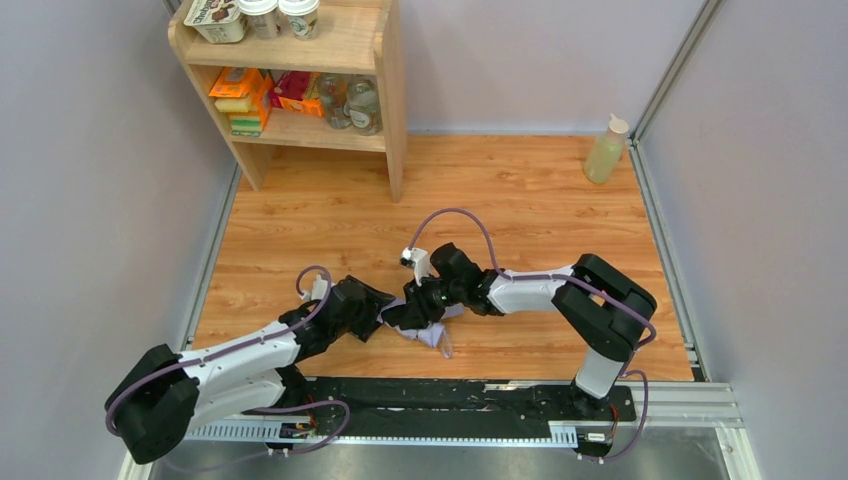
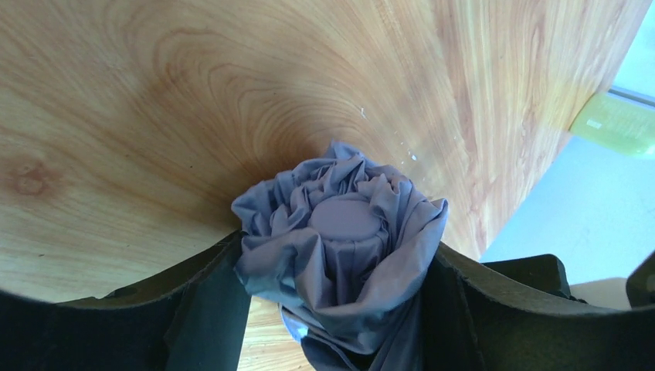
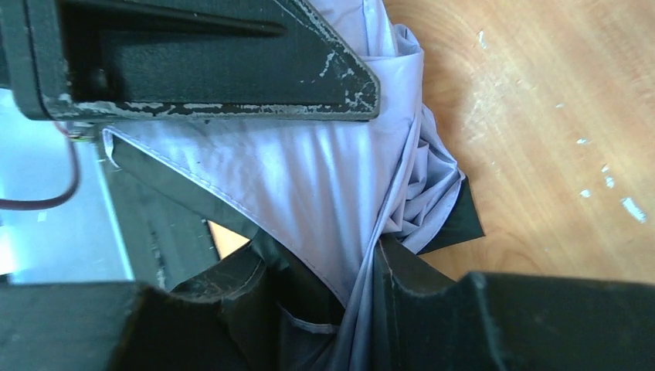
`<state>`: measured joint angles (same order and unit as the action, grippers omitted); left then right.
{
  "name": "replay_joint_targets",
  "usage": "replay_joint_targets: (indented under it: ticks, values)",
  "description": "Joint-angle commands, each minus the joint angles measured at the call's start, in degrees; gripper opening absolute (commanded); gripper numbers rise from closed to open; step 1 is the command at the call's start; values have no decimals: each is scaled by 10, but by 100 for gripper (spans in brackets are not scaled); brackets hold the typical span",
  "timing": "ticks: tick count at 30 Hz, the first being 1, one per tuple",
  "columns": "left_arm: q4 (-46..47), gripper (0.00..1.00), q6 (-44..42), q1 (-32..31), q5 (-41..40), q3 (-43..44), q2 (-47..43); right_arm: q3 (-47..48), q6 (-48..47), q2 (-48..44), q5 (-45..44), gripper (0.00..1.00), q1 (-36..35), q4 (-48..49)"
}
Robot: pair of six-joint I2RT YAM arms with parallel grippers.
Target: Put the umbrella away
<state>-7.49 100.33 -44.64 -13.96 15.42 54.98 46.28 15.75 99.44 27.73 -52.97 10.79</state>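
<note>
The wood-grain tabletop (image 1: 520,200) carries a plain wooden shelf (image 1: 392,90) at its far left corner. Near the middle of its near edge lies the umbrella (image 2: 344,220), folded into a crumpled lilac bundle with a round flat cap at its end. The right pincer (image 1: 420,305) pinches a twisted, taut stretch of the fabric. The left pincer (image 1: 383,312) stands wide with the bundle touching both black fingers; whether it presses is unclear. A pale yellow-green plastic bottle (image 1: 605,150) stands at the far right corner.
</note>
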Motion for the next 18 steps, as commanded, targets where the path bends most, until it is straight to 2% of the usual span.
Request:
replay_joint_targets:
  ticks: [1, 5, 8, 10, 11, 15, 16, 18]
  values:
    - [-39, 75, -22, 3, -9, -7, 46, 17, 79, -21, 144, 0, 33, 35]
    - [22, 73, -28, 2, 12, -13, 91, 53, 144, -1, 206, 0, 48, 51]
    - [71, 66, -29, 0, 17, -24, 101, 68, 188, 23, 236, 0, 51, 68]
    - [103, 55, -30, -3, 3, -31, 92, 58, 228, 30, 257, 0, 51, 117]
    - [106, 42, -36, -3, -3, -32, 86, 52, 248, 34, 264, 0, 51, 141]
    - [128, 6, -56, -4, -34, -50, 32, 40, 294, 39, 274, 0, 55, 173]
    - [128, 1, -60, -4, -41, -55, 8, 40, 300, 37, 270, 0, 56, 170]
    - [135, 0, -81, -4, -53, -58, -29, 43, 303, 28, 263, 0, 60, 141]
